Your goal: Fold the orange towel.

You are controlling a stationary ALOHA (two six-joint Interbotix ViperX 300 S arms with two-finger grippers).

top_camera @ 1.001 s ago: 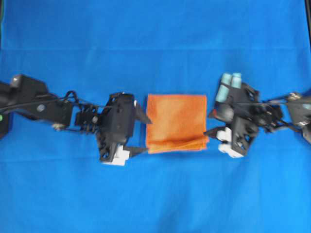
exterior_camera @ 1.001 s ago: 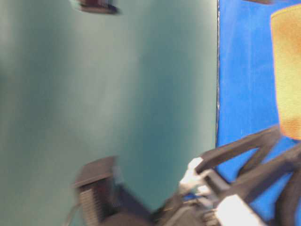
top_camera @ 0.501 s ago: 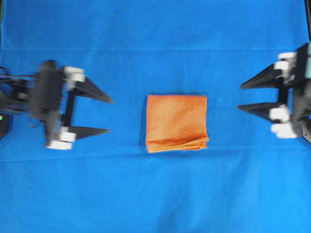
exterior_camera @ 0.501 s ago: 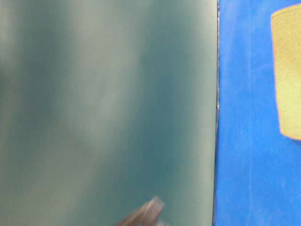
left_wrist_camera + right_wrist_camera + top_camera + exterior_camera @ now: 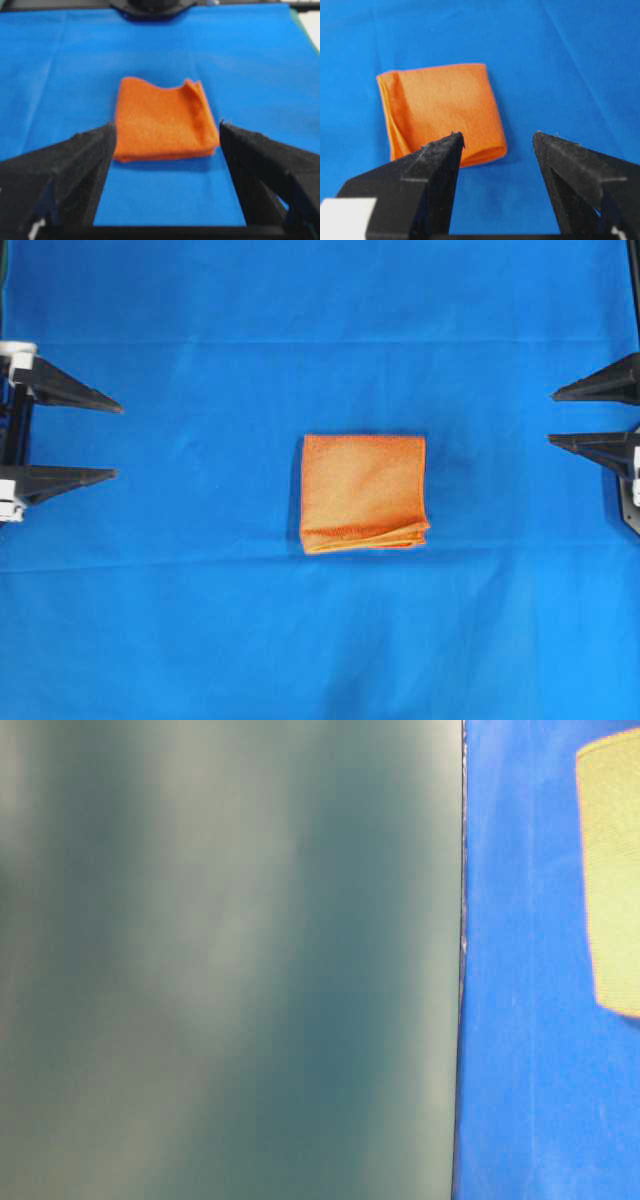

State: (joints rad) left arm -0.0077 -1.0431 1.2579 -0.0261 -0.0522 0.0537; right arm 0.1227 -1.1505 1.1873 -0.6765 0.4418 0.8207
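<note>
**Both hands withdrawn; towel left folded on desk**

Overhead view: the orange towel [image 5: 364, 493] lies alone at the middle of the blue desk [image 5: 320, 640] as a compact square, layered edges showing along its lower side. A second ago both hands flanked it closely; now the left hand [image 5: 115, 440] and right hand [image 5: 552, 417] sit at opposite frame edges, well apart from it, each spread wide and empty.

Table-level view: only a towel edge is visible at the right margin; no arm in frame.

Left wrist view: towel ahead between released fingers [image 5: 95, 145], untouched.

Right wrist view: same, stacked layers visible.

Judgement: folding appears complete; arms retreating.
</note>
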